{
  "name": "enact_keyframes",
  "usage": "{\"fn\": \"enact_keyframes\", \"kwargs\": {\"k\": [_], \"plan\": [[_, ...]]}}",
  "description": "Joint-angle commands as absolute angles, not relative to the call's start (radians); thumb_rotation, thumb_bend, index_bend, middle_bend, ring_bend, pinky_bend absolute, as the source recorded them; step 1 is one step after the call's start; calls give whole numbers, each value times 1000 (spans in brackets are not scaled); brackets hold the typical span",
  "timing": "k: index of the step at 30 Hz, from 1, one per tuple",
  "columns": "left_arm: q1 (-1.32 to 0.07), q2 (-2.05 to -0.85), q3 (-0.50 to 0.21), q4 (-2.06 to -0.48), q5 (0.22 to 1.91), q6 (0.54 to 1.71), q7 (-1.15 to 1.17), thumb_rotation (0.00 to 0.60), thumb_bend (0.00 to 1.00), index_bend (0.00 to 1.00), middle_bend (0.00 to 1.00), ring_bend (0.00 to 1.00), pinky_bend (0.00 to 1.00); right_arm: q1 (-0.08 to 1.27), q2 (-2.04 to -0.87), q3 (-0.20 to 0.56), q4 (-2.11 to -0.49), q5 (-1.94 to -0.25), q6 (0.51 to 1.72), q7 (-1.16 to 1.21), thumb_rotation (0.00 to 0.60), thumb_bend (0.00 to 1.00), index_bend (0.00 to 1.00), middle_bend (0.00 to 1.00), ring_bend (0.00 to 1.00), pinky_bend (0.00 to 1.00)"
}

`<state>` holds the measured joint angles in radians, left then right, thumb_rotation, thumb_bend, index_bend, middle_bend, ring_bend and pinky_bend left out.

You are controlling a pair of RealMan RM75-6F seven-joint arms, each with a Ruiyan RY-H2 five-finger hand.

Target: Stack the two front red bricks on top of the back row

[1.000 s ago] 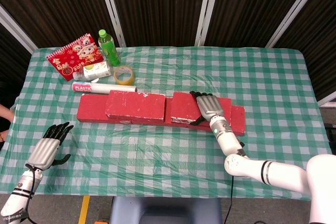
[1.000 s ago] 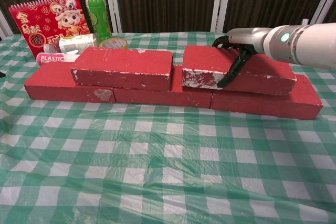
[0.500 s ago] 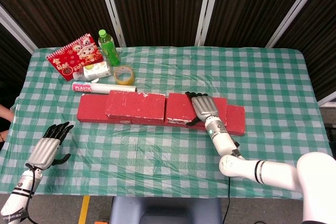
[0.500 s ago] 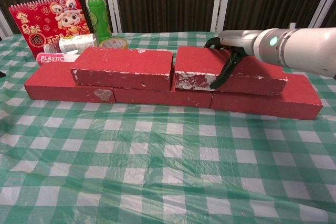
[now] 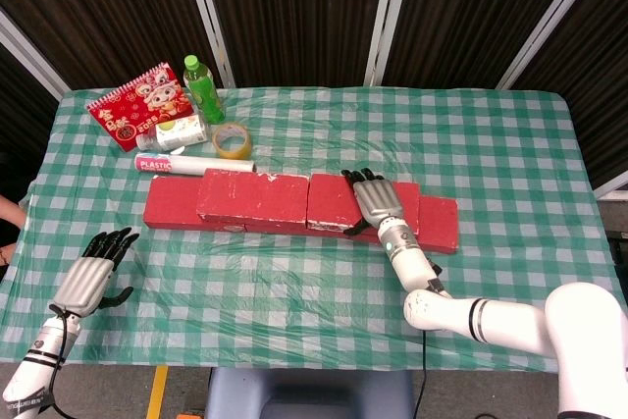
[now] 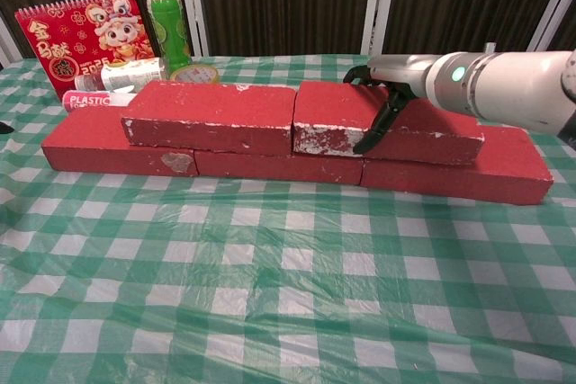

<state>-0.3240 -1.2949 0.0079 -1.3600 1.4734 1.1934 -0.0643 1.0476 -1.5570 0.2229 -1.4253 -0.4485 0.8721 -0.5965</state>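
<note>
Three red bricks form the back row [image 5: 172, 207] [image 6: 450, 177] on the checked cloth. Two more red bricks lie on top of it. The left top brick [image 5: 253, 195] [image 6: 211, 117] lies free. My right hand [image 5: 376, 201] [image 6: 382, 101] grips the right top brick [image 5: 332, 201] [image 6: 328, 114], palm over its top and thumb down its front face. The two top bricks stand end to end, with almost no gap between them. My left hand [image 5: 90, 280] rests near the front left edge of the table, its fingers spread and holding nothing; the chest view shows only a fingertip of it.
Behind the left end of the row lie a white tube marked PLASTIC [image 5: 186, 163], a tape roll [image 5: 232, 141], a bottle on its side [image 5: 177, 130], a green bottle [image 5: 204, 88] and a red calendar [image 5: 137, 105]. Checked cloth stretches in front of the bricks.
My right hand has slid the right top brick leftward along the back row, closing the gap to the left top brick. The left hand has not moved.
</note>
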Motion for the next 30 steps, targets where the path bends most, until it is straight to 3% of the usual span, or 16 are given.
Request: {"fn": "enact_keyframes", "kwargs": {"k": [1,9,30], "plan": [[-324,-1296,7,-1361,1471,1193,-61,600,298,0,6,0,20,1050,-1557,221,-1425,-445,869,-596,600,120,82,200,145,404],[-324,-1296,6,-1361,1469,1189,-60,600,304,0,6,0,20,1060,-1552,214,-1423,-426,856,-599,600,120,0,149,87,379],[-324,-1293,6,-1364,1471,1187,-63,600,299,0,7,0,21,1074,-1556,200,-1418,-421,863,-597,600,120,0,6,0,293]]}}
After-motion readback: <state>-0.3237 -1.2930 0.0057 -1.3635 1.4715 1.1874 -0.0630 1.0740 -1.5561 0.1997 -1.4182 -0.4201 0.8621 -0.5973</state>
